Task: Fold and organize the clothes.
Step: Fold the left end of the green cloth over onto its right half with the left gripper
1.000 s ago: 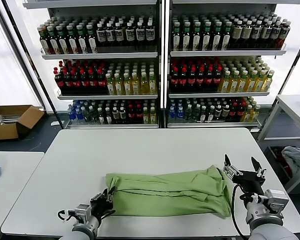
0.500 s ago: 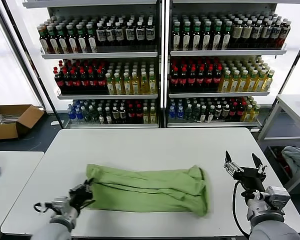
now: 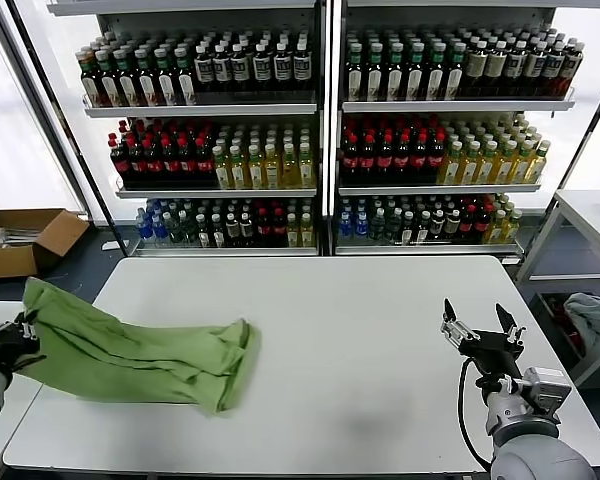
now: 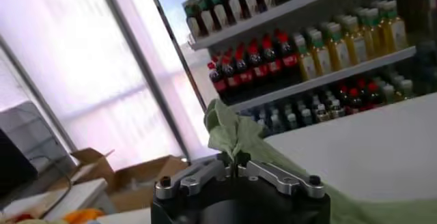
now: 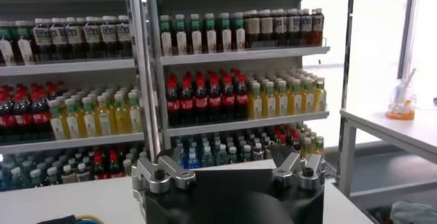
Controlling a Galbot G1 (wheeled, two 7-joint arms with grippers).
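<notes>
Pinching the folded green shirt [image 3: 140, 352], left hand [image 3: 20, 335] lifts one corner; right hand [image 3: 477, 332] spread.

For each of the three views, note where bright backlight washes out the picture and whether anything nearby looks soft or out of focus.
Head view: bright panels behind the shelves, faint shadow under the green shirt. Left wrist view: window glare washes out the side beyond the shelves; the left gripper is soft. Right wrist view: bright beside the side table.

black claws [image 3: 478, 327], grey wrists
</notes>
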